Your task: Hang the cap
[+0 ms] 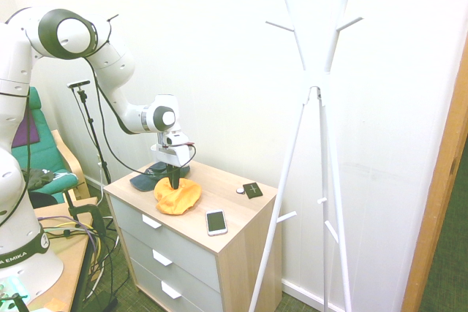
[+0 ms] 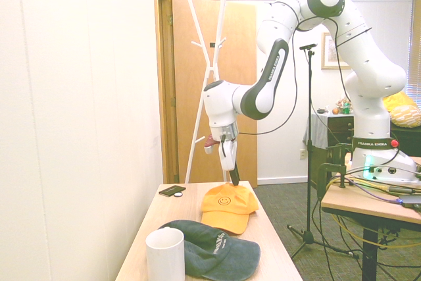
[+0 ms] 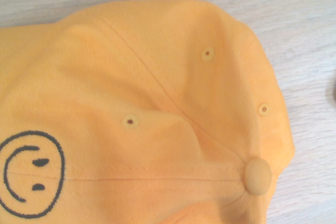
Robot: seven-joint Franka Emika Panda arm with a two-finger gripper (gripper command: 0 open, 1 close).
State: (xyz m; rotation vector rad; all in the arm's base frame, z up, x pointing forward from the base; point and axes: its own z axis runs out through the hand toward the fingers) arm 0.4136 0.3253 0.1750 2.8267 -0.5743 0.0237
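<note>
The second exterior view alone shows a white cylindrical mug (image 2: 165, 255) at the near edge of the light wooden dresser worktop (image 2: 164, 218) and the full shape of the dark blue-grey fabric cap (image 2: 214, 249) beside it; in the first exterior view that dark cap (image 1: 150, 177) is only a sliver behind the arm. The first exterior view alone shows a white-edged smartphone (image 1: 216, 221) lying flat near the worktop's front edge, right beside the yellow-orange cap. The tall white coat stand with pegs (image 1: 316, 78) rises just beside the dresser. The wrist view gives the close detail: stitched eyelets, seams, a fabric top button and a black smiley face on the soft yellow-orange baseball cap (image 3: 142, 119).

The gripper (image 1: 174, 179) points steeply down with its tips on the crown of the yellow-orange cap (image 1: 178, 196); its fingers stand narrow, but whether they pinch the fabric I cannot tell.

The cap (image 2: 227, 206) lies on the worktop, crown up, brim toward the dark cap, smiley on its front.
</note>
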